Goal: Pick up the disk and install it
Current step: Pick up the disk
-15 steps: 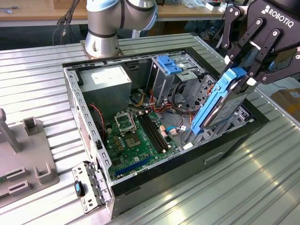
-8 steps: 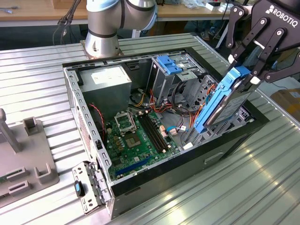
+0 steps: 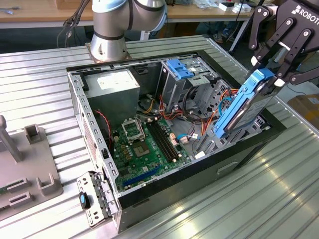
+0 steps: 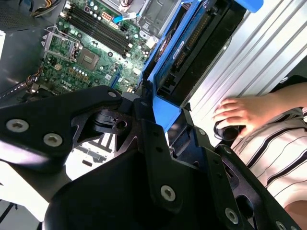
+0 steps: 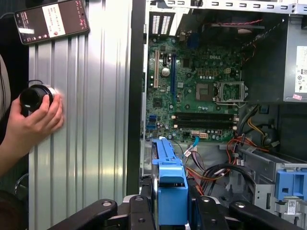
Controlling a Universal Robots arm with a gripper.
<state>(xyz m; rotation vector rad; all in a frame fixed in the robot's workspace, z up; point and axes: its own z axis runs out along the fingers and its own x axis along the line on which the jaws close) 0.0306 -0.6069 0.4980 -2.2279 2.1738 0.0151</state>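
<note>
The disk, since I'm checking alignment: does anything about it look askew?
Yes. The disk hangs tilted in the gripper, its lower end in the case, not seated. A person's hand grips a black knob on the table beside the case.

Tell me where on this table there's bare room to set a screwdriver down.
Widest bare patch: the ribbed silver metal table along the open black computer case, toward the exterior view's lower right. A narrower strip lies between the case and the grey moulded fixture. Crowded: the cabled drive-bay corner, where the gripper holds the blue-framed disk.
</note>
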